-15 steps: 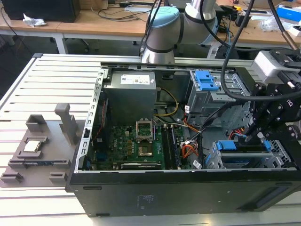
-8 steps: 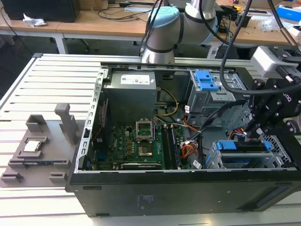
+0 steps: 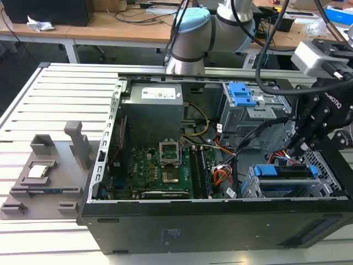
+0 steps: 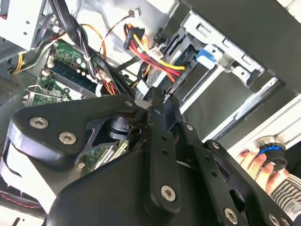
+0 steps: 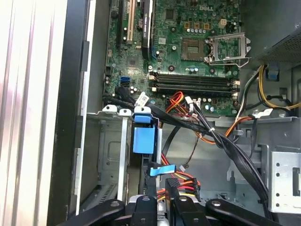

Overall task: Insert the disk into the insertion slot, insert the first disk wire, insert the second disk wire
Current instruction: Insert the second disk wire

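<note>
Nearest the exterior camera you have the dark side wall of the open computer case [image 3: 182, 232], lying on the slatted tabletop [image 3: 49, 105]. Inside it, at the exterior view's right and near edge, the disk [image 3: 287, 175] already sits in the insertion slot [image 3: 251, 187], its blue carrier showing along the top of the low perforated cage; so the first step looks done. The claw [image 3: 302, 148] hangs just above the far end of that cage, among the loose red, yellow and black cables [image 3: 278, 157]. In the second wrist view its black fingers [image 4: 157, 106] stand close together, narrow, with their tips at a dark connector [image 4: 141, 89] beside the bundle of coloured wires, but you cannot tell from these pictures whether they truly clamp it or only touch it. In the first wrist view the blue carrier handle [image 5: 142, 139] stands just beyond the fingers, with a blue flat cable [image 5: 162, 170] crossing between them. Judging by this, you are on the first disk wire; neither wire can be seen seated, so both wire steps seem left. A person's hand [image 4: 258, 162] rests on a blue-ringed knob outside the case.
</note>
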Robot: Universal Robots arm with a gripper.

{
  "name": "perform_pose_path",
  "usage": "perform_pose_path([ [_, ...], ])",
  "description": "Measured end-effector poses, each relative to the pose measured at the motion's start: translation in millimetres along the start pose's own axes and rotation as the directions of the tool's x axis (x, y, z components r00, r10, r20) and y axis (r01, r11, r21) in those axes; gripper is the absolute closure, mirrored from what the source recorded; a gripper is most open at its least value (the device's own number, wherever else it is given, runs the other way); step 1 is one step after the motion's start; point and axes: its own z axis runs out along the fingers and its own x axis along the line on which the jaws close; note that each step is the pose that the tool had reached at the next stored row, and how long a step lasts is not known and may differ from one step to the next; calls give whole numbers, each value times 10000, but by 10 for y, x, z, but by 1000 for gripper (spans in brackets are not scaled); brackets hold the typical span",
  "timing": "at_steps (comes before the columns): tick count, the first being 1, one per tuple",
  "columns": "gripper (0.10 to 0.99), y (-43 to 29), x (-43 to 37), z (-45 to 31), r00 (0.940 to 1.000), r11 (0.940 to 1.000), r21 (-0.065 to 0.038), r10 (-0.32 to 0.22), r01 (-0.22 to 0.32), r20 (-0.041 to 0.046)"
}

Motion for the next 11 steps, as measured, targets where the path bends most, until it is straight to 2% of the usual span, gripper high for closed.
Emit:
perform_pose_path([
  [1, 863, 43, -2, 10, 10000, 10000, 1, 1, -1, -9],
  [3, 863, 82, -4, 22, 10000, 10000, 1, -1, 1, -31],
  [7, 863, 122, -7, 76, 10000, 10000, 0, -30, 30, -55],
  [9, 863, 121, -7, 88, 9997, 9999, -4, -141, 141, -179],
  [10, 863, 121, -7, 91, 9988, 9993, -9, -374, 374, -314],
  [11, 863, 121, -8, 93, 9985, 9991, -13, -419, 419, -363],
])
